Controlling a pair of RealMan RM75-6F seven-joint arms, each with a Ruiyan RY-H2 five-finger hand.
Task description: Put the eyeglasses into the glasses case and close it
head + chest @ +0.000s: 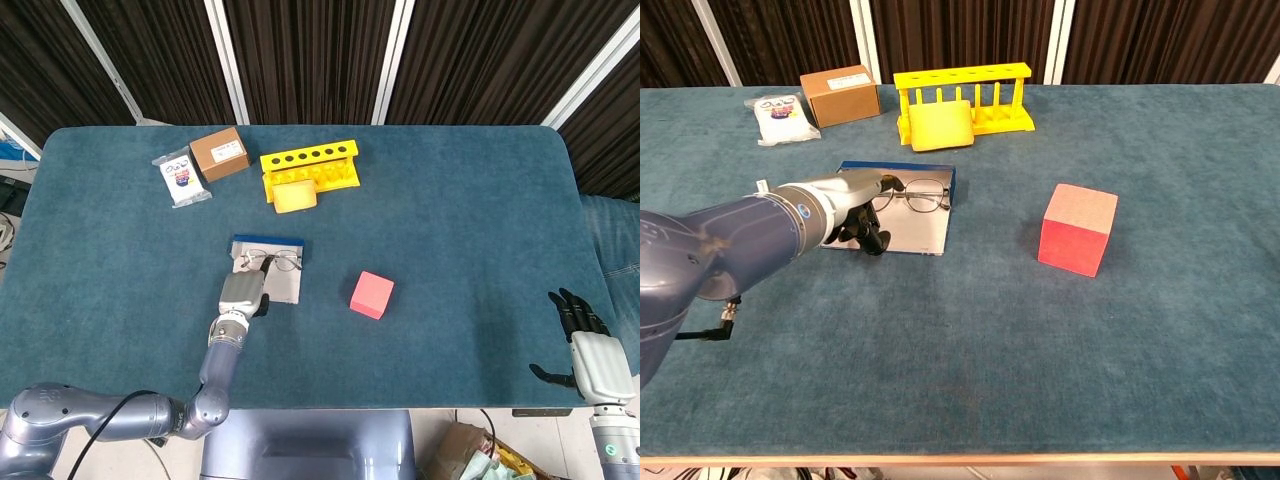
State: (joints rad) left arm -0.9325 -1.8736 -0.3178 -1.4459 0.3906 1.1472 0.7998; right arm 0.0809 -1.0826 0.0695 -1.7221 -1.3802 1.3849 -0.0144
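The glasses case [287,289] [918,232] lies open and flat, silver inside with a blue far edge. Thin-framed eyeglasses [278,262] [924,195] lie across its far part. My left hand [241,293] [845,202] sits over the case's left side with its fingers curled, one fingertip at the glasses' left lens, which it partly hides. Whether it pinches the frame I cannot make out. My right hand [587,350] hangs off the table's near right corner, fingers spread, holding nothing; the chest view does not show it.
A red cube [371,294] [1077,228] stands right of the case. Behind are a yellow tube rack [310,163] [965,92] with a yellow pad [295,196] [940,128] leaning on it, a cardboard box [219,153] [840,95] and a white packet [181,179] [780,115].
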